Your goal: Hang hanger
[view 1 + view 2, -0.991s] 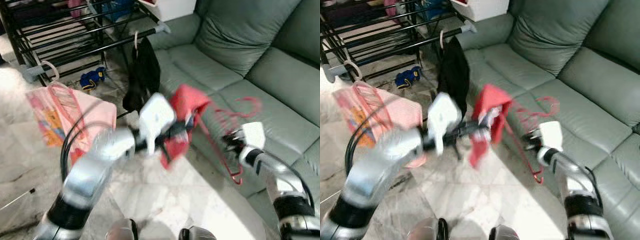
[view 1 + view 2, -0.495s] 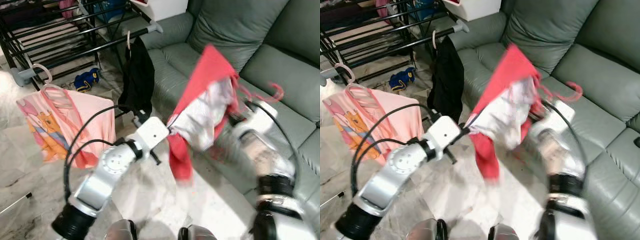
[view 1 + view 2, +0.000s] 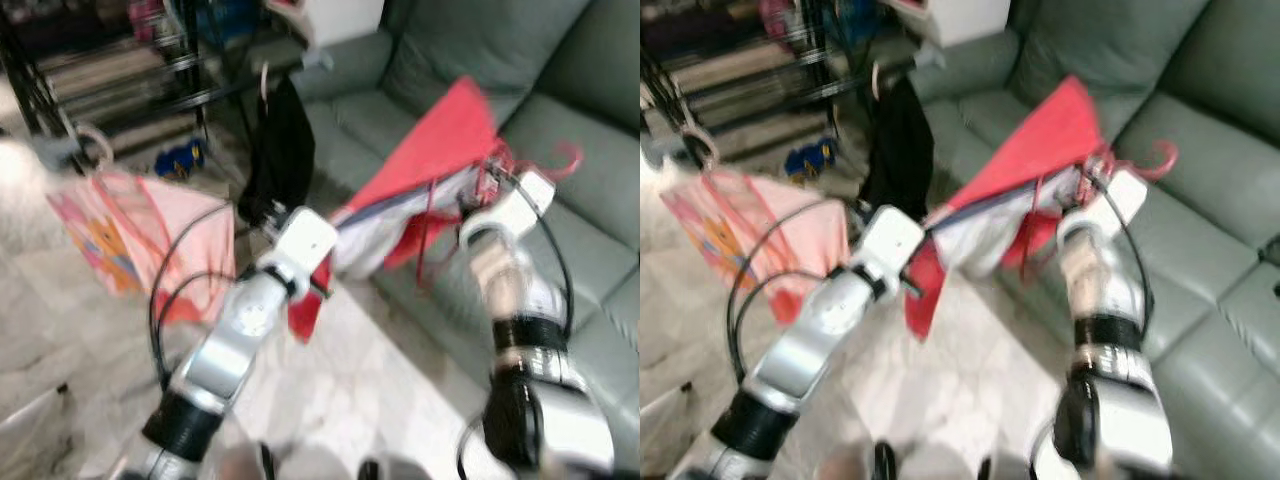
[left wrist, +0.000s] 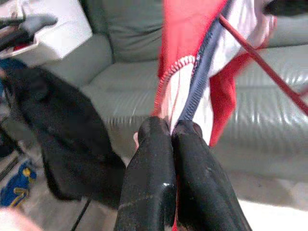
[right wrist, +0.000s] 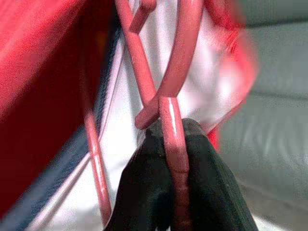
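A red and white garment [image 3: 430, 150] is stretched between my two grippers in front of the sofa. My left gripper [image 4: 172, 129] is shut on the garment's hem [image 4: 185, 103], low at the centre of the eye views. My right gripper [image 5: 173, 132] is shut on the red plastic hanger [image 5: 174, 149], whose arms hang outside the garment, in front of it. The hanger's hook [image 3: 568, 160] sticks out to the right above the sofa seat. The right gripper [image 3: 490, 190] is higher than the left one. The eye views are blurred.
A black drying rack [image 3: 130, 85] stands at the back left, with a black garment [image 3: 285, 150] and a pink shirt [image 3: 150, 235] hanging from it on hangers. A grey-green sofa [image 3: 590, 250] takes up the right. A blue item [image 3: 180, 158] lies under the rack.
My right arm has lifted the hanger from low beside the sofa to chest height. The garment, bunched before, now spreads out between both grippers. The view has shifted slightly.
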You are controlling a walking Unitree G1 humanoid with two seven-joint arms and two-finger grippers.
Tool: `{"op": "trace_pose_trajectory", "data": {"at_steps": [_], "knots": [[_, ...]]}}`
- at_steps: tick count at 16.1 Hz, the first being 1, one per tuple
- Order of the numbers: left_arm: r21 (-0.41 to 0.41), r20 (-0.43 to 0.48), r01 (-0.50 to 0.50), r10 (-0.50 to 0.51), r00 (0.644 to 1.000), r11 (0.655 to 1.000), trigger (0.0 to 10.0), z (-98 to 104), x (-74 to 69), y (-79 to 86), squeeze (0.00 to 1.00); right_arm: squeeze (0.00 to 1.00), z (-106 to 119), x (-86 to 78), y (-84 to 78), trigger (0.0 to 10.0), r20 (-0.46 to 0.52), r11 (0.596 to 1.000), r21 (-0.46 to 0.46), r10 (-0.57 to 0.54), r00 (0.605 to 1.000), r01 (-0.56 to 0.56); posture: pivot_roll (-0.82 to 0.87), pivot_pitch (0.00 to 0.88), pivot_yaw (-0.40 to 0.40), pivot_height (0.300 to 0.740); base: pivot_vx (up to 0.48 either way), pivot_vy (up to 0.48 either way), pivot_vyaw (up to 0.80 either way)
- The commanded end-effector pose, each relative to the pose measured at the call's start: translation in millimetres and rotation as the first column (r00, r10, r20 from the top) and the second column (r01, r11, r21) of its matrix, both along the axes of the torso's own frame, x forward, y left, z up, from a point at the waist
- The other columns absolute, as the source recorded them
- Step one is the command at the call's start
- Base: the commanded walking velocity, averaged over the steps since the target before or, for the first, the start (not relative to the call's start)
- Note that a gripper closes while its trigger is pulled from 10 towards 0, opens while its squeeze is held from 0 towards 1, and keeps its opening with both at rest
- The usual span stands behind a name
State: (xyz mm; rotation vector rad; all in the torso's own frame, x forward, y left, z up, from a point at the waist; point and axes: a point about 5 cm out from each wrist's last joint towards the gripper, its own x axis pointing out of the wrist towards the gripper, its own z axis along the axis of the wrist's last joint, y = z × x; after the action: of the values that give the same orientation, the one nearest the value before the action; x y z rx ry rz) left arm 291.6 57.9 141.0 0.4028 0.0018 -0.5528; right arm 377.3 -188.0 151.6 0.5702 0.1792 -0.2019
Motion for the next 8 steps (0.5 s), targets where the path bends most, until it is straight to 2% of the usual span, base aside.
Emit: {"op": "trace_pose_trajectory", "data": {"at_steps": [1, 2, 3, 4, 5, 6, 7, 8], "knots": [[0.05, -0.026, 0.021, -0.02, 0.999, 0.999, 10.0, -9, -4.3, 2.1, 0.0, 0.0, 0, -1.1, 69.0, 10.0, -0.01, 0.949, 0.116, 0.296, 0.955, -0.293, 0.01, 0.03, -0.016, 0.74, 0.0, 0.0, 0.0], [0.053, -0.029, 0.031, -0.029, 0.999, 0.998, 10.0, -9, -8.9, -0.5, 0.0, 0.0, -22, -22.9, 97.6, 10.0, -0.094, 0.895, 0.213, 0.417, 0.904, -0.391, 0.03, 0.035, -0.02, 0.74, 0.0, 0.0, 0.0], [0.047, -0.041, 0.018, -0.016, 0.999, 0.999, 10.0, -11, -11.7, 0.5, 0.0, 0.0, -56, -36.0, 67.1, 10.0, -0.258, 0.966, 0.184, 0.225, 0.94, -0.181, 0.03, 0.035, -0.02, 0.74, 0.0, 0.0, 0.0], [0.045, -0.049, 0.018, -0.016, 0.999, 0.999, 10.0, -13, -13.2, 0.3, 0.0, 0.0, -69, -40.5, 39.4, 10.0, -0.332, 0.995, 0.101, 0.053, 0.942, -0.021, 0.03, 0.042, -0.021, 0.74, 0.0, 0.0, 0.0], [0.062, -0.049, 0.044, -0.041, 0.998, 0.997, 10.0, -16, -15.0, -3.2, 0.0, 0.0, -70, -40.7, -15.7, 10.0, -0.325, 0.963, -0.166, -0.258, 0.91, 0.214, 0.02, 0.042, -0.016, 0.74, 0.0, 0.0, 0.0], [0.063, -0.059, 0.075, -0.071, 0.996, 0.995, 10.0, -17, -16.3, -7.1, 0.0, 0.0, -55, -32.6, -28.1, 10.0, -0.247, 0.938, -0.256, -0.298, 0.922, 0.235, 0.01, 0.042, -0.012, 0.74, 0.0, 0.0, 0.0], [0.065, -0.065, 0.101, -0.097, 0.993, 0.993, 10.0, -18, -17.6, -10.3, 0.0, 0.0, -37, -22.2, -24.7, 10.0, -0.161, 0.926, -0.328, -0.251, 0.954, 0.188, 0.01, 0.042, -0.008, 0.74, 0.0, 0.0, 0.0], [0.094, -0.054, 0.139, -0.134, 0.989, 0.986, 10.0, -17, -19.1, -14.2, 0.0, 0.0, -17, -8.0, 16.2, 10.0, -0.086, 0.949, -0.311, 0.022, 0.996, -0.048, 0.0, 0.038, -0.005, 0.74, 0.0, 0.0, 0.0]]}}
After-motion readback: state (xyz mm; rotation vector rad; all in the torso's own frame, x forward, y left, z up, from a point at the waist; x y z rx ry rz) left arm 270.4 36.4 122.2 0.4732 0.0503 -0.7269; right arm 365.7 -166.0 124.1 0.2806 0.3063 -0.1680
